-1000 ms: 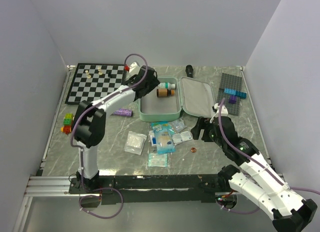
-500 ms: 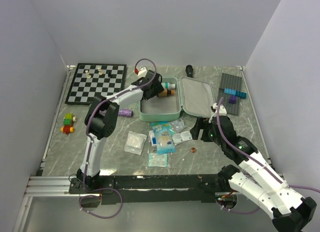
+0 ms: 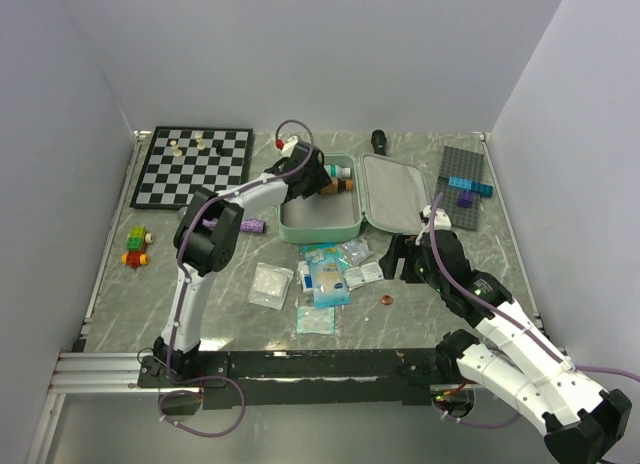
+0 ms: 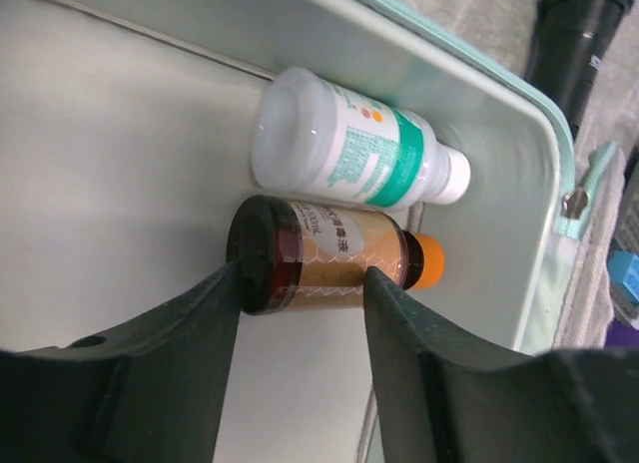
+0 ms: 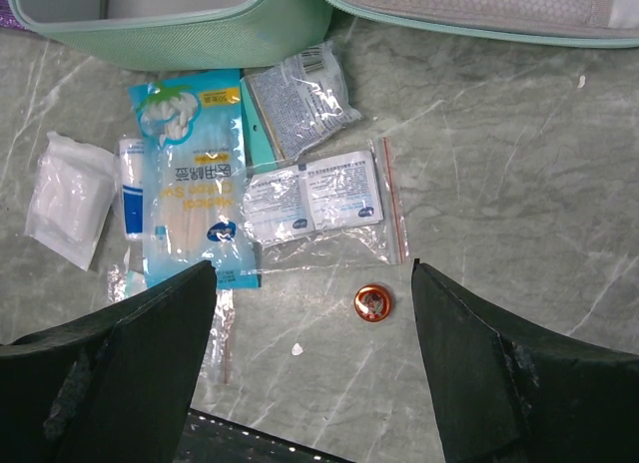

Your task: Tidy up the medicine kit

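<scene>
Medicine kit [image 3: 320, 216] lies open mid-table at the far side, tray on the left, lid flat on the right, chessboard [image 3: 195, 164] further left. Left gripper [image 3: 314, 176] is inside the tray's far-left corner. In the left wrist view its fingers [image 4: 180, 353] are apart and straddle an amber bottle [image 4: 319, 253] with an orange cap that lies flat on the grey lining. The gap is narrower than the bottle is long, so the tips sit over it, not clamped on it. Can't tell if they touch it. A white bottle with a green label [image 4: 339, 149] lies alongside the amber one, against the kit's far wall [image 4: 499, 184]. Right gripper [image 3: 398, 259] is spread wide with nothing in it, over bare table just near of the lid's near edge. In its wrist view the kit [image 5: 200, 29] is beyond the tips, no contact. Blue pack [image 5: 195, 174], clear sachets [image 5: 310, 194], gauze pouch [image 5: 70, 199] and a coin [image 5: 371, 303] lie on the table between kit and fingers.
</scene>
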Available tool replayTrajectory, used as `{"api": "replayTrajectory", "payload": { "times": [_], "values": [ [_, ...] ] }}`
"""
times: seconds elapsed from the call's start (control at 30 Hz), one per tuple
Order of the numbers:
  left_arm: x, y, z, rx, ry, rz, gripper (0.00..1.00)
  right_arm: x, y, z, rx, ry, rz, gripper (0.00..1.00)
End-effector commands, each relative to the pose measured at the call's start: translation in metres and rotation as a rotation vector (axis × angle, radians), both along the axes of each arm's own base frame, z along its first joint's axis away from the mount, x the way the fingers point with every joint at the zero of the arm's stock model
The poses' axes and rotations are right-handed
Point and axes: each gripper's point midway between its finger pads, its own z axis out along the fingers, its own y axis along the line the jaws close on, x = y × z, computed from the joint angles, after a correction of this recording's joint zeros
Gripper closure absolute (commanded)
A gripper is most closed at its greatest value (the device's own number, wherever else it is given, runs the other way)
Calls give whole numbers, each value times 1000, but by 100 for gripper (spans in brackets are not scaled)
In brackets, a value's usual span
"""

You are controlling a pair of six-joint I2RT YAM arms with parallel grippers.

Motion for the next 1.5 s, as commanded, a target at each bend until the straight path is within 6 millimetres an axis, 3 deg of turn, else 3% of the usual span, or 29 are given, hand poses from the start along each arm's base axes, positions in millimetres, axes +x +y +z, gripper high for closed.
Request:
{"api": "replayTrajectory", "payload": {
  "times": [0.0,0.1,0.23,0.4,0.47,0.6,0.63,0.7,0.83,0.93,1.1,1.2,1.27,1.37,1.47],
  "values": [
    [1,-19,15,-91,-39,-47,46,9,4,17,32,-50,-8,15],
    [1,-16,29,-95,-58,-40,44,8,3,17,32,-49,-12,15],
    [-1,5,57,-97,-91,1,30,8,0,19,25,-57,-22,15],
    [-16,41,125,-165,-141,33,20,10,1,20,16,-59,-16,15],
    [-30,58,163,-164,-170,32,16,10,3,18,17,-55,-3,14],
    [-66,95,202,-80,-228,67,9,8,15,12,29,-44,70,15],
    [-81,105,194,-60,-220,75,2,7,20,10,36,-44,99,15],
    [-109,122,186,-54,-223,81,4,3,33,6,56,-33,177,16],
    [-169,155,144,-40,-202,82,4,-6,57,-6,51,19,307,17],
    [-209,165,115,-12,-181,12,2,-10,69,-11,-5,33,354,17],
    [-247,178,78,50,-88,3,1,-16,99,-15,-55,42,440,17],
    [-251,169,81,-8,-133,-39,4,-15,119,-16,-77,54,475,17],
    [-252,156,84,-66,-162,-83,7,-6,122,-19,-120,63,429,17],
    [-250,125,83,-125,-164,-187,18,3,122,-19,-122,84,356,18],
    [-251,92,68,-71,-95,-282,23,5,115,-14,-122,79,305,18]
  ]
}}
